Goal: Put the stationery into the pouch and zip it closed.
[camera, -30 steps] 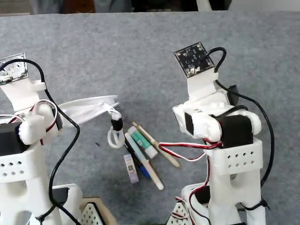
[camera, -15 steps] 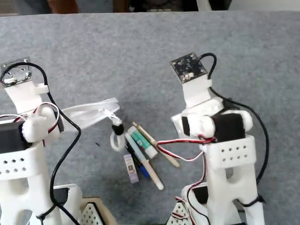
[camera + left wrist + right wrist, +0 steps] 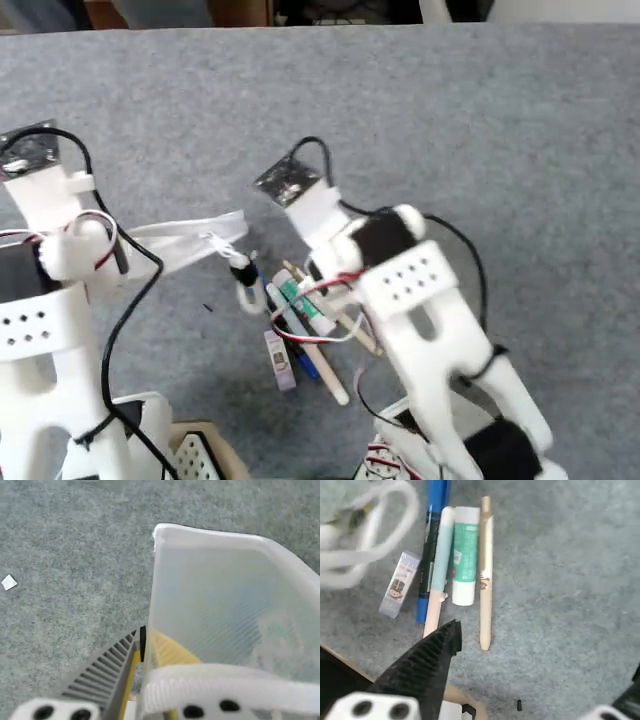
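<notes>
The left tool point(image 3: 150, 642) is clamped on the translucent pouch point(image 3: 190, 240), whose long axis runs 8 to 2 o'clock across the worktop point(image 3: 500, 120). At its 4 o'clock the stationery point(image 3: 300, 320) lies bundled, pointing 11 to 5 o'clock, beneath the right tool point(image 3: 530, 667), whose jaws are spread.

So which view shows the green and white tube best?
The right wrist view: the tube lies whole and uncovered there. In the high view, an arm's wires cross it. The left wrist view faces the pouch instead.
</notes>
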Available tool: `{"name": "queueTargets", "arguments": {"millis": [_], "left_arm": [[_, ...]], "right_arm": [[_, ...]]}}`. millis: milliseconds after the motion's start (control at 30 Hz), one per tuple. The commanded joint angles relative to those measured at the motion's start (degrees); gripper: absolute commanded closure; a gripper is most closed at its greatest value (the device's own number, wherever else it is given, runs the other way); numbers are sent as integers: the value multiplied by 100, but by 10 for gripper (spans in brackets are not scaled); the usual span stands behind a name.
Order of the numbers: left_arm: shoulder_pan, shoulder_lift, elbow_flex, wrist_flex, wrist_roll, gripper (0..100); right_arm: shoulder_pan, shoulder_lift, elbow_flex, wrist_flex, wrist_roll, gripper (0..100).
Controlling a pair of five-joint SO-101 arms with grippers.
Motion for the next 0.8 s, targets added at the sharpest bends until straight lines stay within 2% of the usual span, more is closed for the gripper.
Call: {"name": "queueTargets", "arguments": {"millis": [0, 267, 367, 533, 767], "left_arm": [[-549, 308, -4, 62, -18, 972], [-1367, 325, 22, 62, -53, 972], [-1402, 325, 22, 62, -53, 972], [-1393, 325, 22, 62, -53, 972], [-1393, 325, 13, 62, -44, 972]], "right_arm": [[-88, 585, 31, -422, 88, 483], [-105, 1877, 31, -1292, 88, 483], [-114, 2255, 13, -1662, 88, 504], [-105, 2844, -92, -2154, 88, 610], [-88, 3582, -611, -2242, 88, 595]]}}
